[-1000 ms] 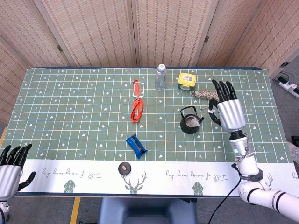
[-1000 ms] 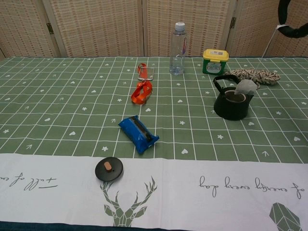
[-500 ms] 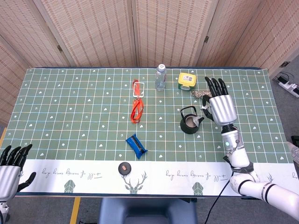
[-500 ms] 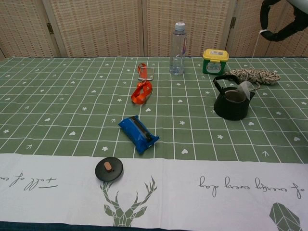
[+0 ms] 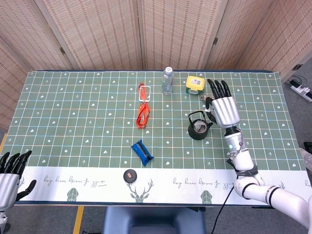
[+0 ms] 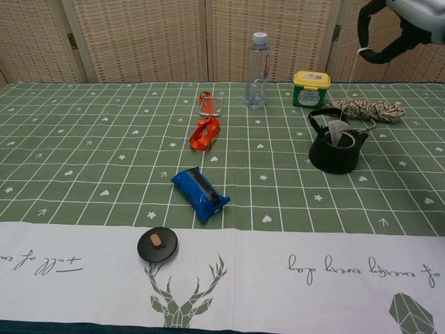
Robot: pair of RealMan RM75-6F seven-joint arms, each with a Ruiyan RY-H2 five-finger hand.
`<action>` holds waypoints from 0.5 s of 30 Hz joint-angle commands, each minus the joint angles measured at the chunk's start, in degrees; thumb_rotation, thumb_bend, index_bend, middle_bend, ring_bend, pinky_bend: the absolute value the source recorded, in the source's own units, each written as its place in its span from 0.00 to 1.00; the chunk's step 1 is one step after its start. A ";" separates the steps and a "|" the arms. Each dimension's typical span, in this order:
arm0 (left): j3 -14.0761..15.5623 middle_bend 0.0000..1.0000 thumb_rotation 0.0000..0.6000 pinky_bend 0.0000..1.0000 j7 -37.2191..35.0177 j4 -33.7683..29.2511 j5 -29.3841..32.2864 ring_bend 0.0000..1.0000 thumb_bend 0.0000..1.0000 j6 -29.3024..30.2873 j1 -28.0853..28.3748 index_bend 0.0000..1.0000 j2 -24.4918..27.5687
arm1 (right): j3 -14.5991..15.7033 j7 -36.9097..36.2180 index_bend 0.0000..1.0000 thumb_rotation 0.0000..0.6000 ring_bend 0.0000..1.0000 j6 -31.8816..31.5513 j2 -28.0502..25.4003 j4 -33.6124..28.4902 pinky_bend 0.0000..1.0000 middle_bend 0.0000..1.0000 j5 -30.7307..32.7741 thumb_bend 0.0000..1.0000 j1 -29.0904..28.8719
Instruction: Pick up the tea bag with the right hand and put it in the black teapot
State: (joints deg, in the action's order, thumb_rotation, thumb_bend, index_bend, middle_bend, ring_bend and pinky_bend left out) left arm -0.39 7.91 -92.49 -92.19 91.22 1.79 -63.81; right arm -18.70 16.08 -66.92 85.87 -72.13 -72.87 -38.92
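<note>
The black teapot stands right of the table's middle with its handle up and no lid on. A pale tea bag hangs on a thin string, its lower part inside the pot's mouth. My right hand is raised above and just right of the pot and pinches the top of that string, the other fingers spread. My left hand is at the near left table edge, holding nothing, fingers apart.
A water bottle, a yellow-lidded tub and a coil of rope lie behind the pot. An orange strap, a blue packet and a round black lid sit toward the middle and front.
My right hand has moved left and away from me, to above the teapot. The tea bag has swung from the pot's right rim to hang into its mouth.
</note>
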 commanded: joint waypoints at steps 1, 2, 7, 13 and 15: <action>0.01 0.14 1.00 0.05 -0.07 0.02 -0.03 0.10 0.27 0.05 -0.04 0.00 0.04 | 0.56 0.08 0.68 1.00 0.00 0.03 0.37 0.54 0.00 0.07 -0.14 0.41 -0.07; 0.02 0.14 1.00 0.05 -0.09 0.03 -0.05 0.10 0.27 0.05 -0.04 0.00 0.06 | 0.82 -0.09 0.68 1.00 0.00 0.02 0.48 0.66 0.00 0.07 -0.22 0.41 0.00; -0.01 0.14 1.00 0.05 0.36 0.11 0.05 0.10 0.27 -0.11 0.00 0.00 -0.08 | 3.36 -0.85 0.68 1.00 0.00 -1.12 0.63 1.19 0.00 0.07 -2.36 0.41 1.11; -0.03 0.14 1.00 0.05 1.26 0.10 0.33 0.10 0.27 -0.55 0.11 0.00 -0.35 | 6.10 -1.59 0.68 1.00 0.00 -2.34 0.65 1.65 0.00 0.07 -4.40 0.41 2.79; 0.01 0.14 1.00 0.05 1.35 0.04 0.24 0.10 0.27 -0.52 0.09 0.00 -0.38 | 6.87 -1.76 0.68 1.00 0.00 -2.51 0.90 1.94 0.00 0.07 -4.85 0.41 3.24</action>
State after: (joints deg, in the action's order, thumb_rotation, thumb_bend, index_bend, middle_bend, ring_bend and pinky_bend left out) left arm -0.40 9.25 -92.43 -91.94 90.69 1.88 -64.19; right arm -12.19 14.44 -69.26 86.61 -70.40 -77.42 -35.98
